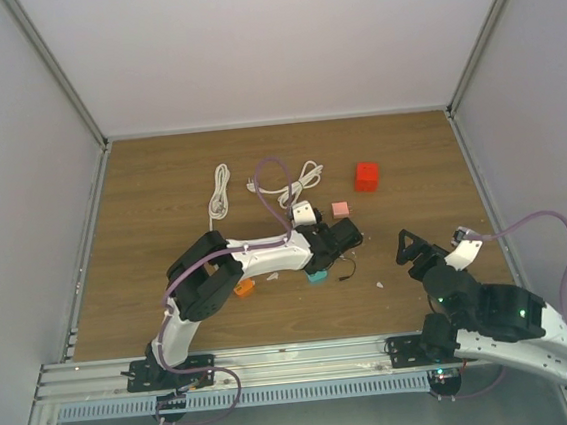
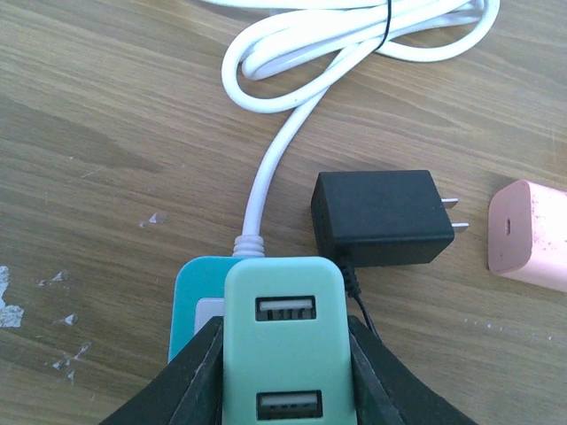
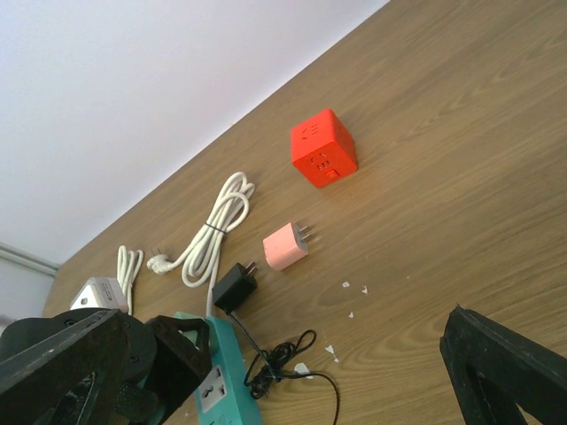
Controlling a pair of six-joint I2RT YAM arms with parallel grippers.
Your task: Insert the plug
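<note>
My left gripper (image 2: 285, 359) pinches the mint plug over the teal power strip (image 2: 283, 288), I judge to insert it. A black plug (image 2: 381, 217) lies loose just right of the strip. Farther right, my right gripper (image 1: 434, 241) hangs spread wide and free.

On the wooden counter (image 1: 170, 284): one black plug (image 2: 381, 217), one pink adapter (image 3: 283, 247), one red cube (image 3: 323, 149), one teal strip (image 2: 282, 345) and one small orange item (image 1: 243, 289). Two coiled white cords, upper left (image 1: 221, 190) and upper centre (image 1: 300, 179). Two robot arms, left (image 1: 257, 253) and right (image 1: 494, 313).
</note>
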